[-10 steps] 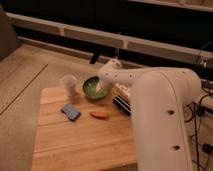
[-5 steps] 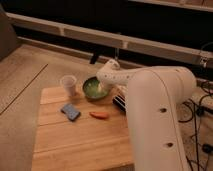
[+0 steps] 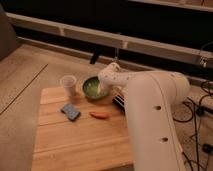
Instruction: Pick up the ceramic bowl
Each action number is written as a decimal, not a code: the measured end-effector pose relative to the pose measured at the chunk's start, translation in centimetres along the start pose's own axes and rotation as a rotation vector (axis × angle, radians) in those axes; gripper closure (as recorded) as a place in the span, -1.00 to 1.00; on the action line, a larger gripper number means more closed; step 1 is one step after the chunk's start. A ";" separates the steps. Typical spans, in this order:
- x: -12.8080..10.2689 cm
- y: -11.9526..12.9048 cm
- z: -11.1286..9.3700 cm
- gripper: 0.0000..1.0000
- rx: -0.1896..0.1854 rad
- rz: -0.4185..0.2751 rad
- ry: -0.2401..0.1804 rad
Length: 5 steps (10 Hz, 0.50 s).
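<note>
Five things sit on the wooden table (image 3: 75, 145): a bowl (image 3: 92, 89), a cup (image 3: 68, 85), a blue block (image 3: 70, 112), a small orange piece (image 3: 99, 115) and something dark. The bowl is toward the far edge, green and glossy inside with a darker rim, standing upright. The cup is just left of it, whitish and upright, close but apart from it. The blue block lies nearer, left of the middle, and the orange piece lies to its right, in front of the bowl. The big white arm (image 3: 150, 115) reaches in from the right and bends down at the bowl's right side. The hand (image 3: 106, 89) is at the bowl's right rim, low over it, mostly hidden behind the arm's end; I cannot tell how far apart its fingers are or whether they grip the rim. The dark (image 3: 118, 102) thing lies on the table just under the arm, right of the bowl.
</note>
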 end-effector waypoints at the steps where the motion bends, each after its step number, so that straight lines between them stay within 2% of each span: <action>1: 0.0 -0.2 0.3 0.41 -0.012 0.007 0.005; 2: 0.2 -0.2 0.8 0.67 -0.024 0.016 0.014; 3: 0.3 -0.3 1.0 0.83 -0.029 0.023 0.020; 4: 0.5 -0.6 1.1 0.96 -0.030 0.036 0.028; 5: 0.7 -1.2 1.2 1.00 -0.026 0.053 0.037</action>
